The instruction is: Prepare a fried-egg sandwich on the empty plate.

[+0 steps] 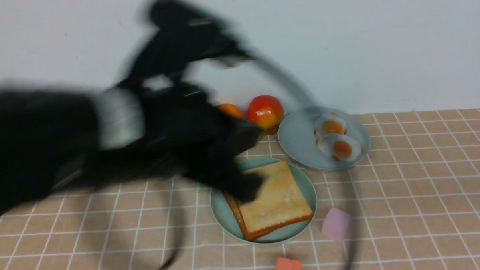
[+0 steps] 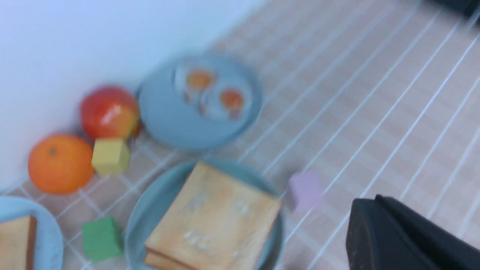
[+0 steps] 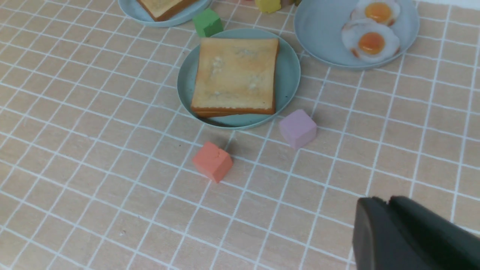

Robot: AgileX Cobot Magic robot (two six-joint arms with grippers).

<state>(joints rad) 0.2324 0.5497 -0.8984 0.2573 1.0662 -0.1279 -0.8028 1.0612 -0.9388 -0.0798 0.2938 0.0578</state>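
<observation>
Two golden toast slices (image 1: 276, 201) (image 2: 217, 221) (image 3: 236, 75) lie stacked on the mint-green plate (image 1: 221, 215) (image 3: 288, 75). No egg shows between them at their edges. Two loose fried eggs (image 1: 338, 141) (image 3: 369, 41) lie on a blue-grey plate (image 1: 300, 141) behind it. My left arm is a dark motion blur across the front view. Its gripper (image 1: 248, 192) (image 2: 365, 204) hangs over the stack's left corner, shut and holding nothing. My right gripper (image 3: 375, 202) is shut and empty above bare tiles, nearer than the plates.
An apple (image 1: 265, 112), an orange (image 2: 60, 163) and a yellow cube (image 2: 110, 156) sit by the wall. A green cube (image 3: 208, 23), purple cube (image 1: 335, 224) and red cube (image 1: 288, 268) ring the mint plate. Another plate (image 2: 48, 232) with toast is at the left.
</observation>
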